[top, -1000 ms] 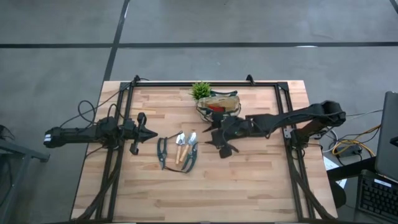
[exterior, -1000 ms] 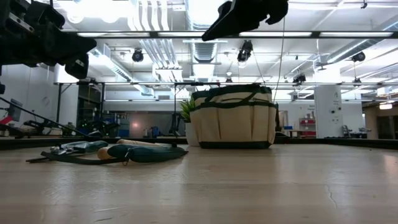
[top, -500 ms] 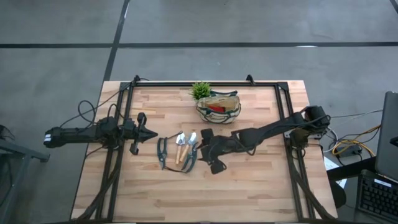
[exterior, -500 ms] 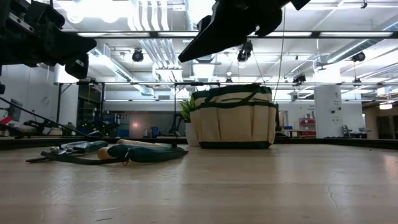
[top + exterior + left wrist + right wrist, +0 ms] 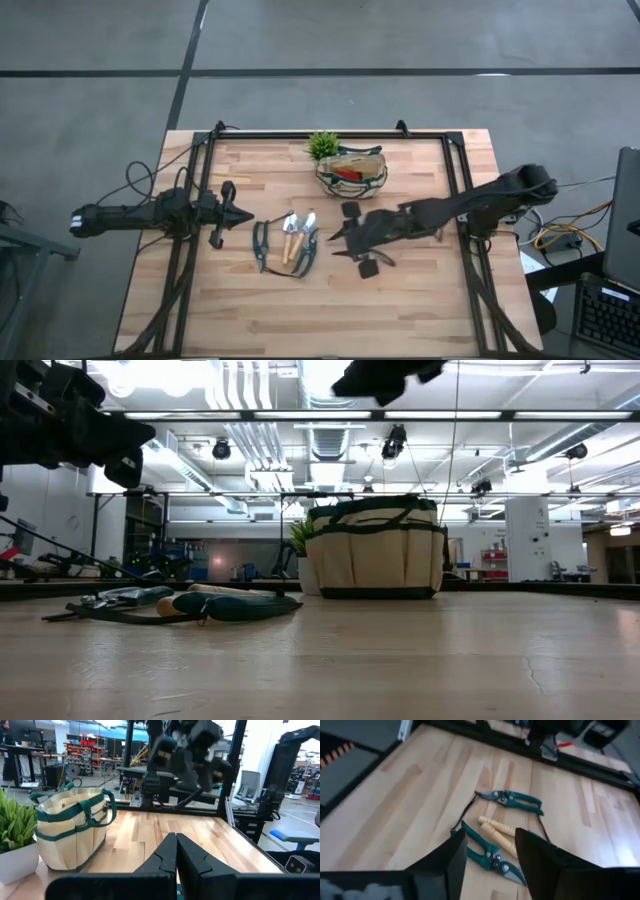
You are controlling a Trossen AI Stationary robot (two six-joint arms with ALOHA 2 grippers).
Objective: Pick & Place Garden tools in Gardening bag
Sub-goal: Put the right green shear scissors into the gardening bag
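Observation:
The garden tools (image 5: pixel 290 243) lie flat in a cluster at the table's middle. They are two green-handled shears (image 5: pixel 512 799) (image 5: pixel 487 855) and two silver-headed tools with wooden handles (image 5: pixel 497 832). The beige, green-trimmed gardening bag (image 5: pixel 352 172) stands at the far edge with a red lump (image 5: pixel 345 173) inside. My right gripper (image 5: pixel 338 238) hangs open and empty above the table, just right of the tools, and shows in its wrist view (image 5: pixel 490 836). My left gripper (image 5: pixel 240 215) is shut and empty, left of the tools, and shows in its wrist view (image 5: pixel 176 855).
A small green plant (image 5: pixel 322 146) in a white pot stands just left of the bag at the far edge. A black frame (image 5: pixel 330 134) runs along the table's far and side edges. Bare wood lies along the near side (image 5: pixel 330 310).
My right gripper has swung from near the bag toward the tools on its left and dipped lower. It has then risen again and drawn back a little toward the right. The tools and the bag have not moved.

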